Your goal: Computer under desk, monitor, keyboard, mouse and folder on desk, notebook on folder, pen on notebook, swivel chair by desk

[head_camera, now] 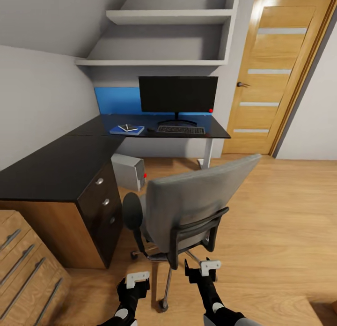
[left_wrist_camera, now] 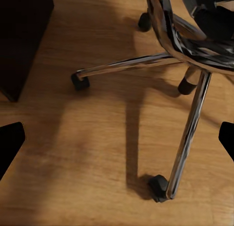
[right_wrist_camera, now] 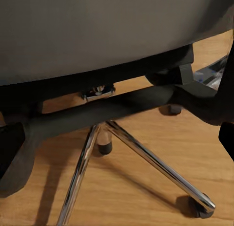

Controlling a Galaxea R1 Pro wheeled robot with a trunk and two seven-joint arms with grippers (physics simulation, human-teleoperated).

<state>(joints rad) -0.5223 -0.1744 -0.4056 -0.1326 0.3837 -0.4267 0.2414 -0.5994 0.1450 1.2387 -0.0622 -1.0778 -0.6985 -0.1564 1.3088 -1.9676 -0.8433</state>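
Swivel chair (head_camera: 196, 204) stands on the wooden floor (head_camera: 281, 223) in front of the desk (head_camera: 61, 169), its grey backrest turned toward the robot and its chrome star base resting on castors. Both grippers hang low just behind the chair, holding nothing. The left gripper (head_camera: 136, 278) is beside the chair's near left castor, and in the left wrist view its fingers (left_wrist_camera: 10, 143) sit at opposite edges of the picture, spread wide over a chrome leg (left_wrist_camera: 187, 133) and bare floor. The right gripper (head_camera: 204, 266) is just behind the chair's black frame, and in the right wrist view its fingers (right_wrist_camera: 9, 150) are likewise spread, with the seat underside and two chrome legs between them.

On the far arm of the desk the monitor (head_camera: 178, 95) stands upright, with a red dot at its lower right corner. The keyboard (head_camera: 180, 129) lies just in front of its stand. The mouse (head_camera: 150, 129) sits just left of the keyboard. Left of that lies the blue folder (head_camera: 122, 131), with the dark notebook (head_camera: 128, 127) on top and the pen (head_camera: 125, 126) lying across the notebook. The computer (head_camera: 127, 171) stands on the floor under the desk, beside the drawers (head_camera: 104, 202).
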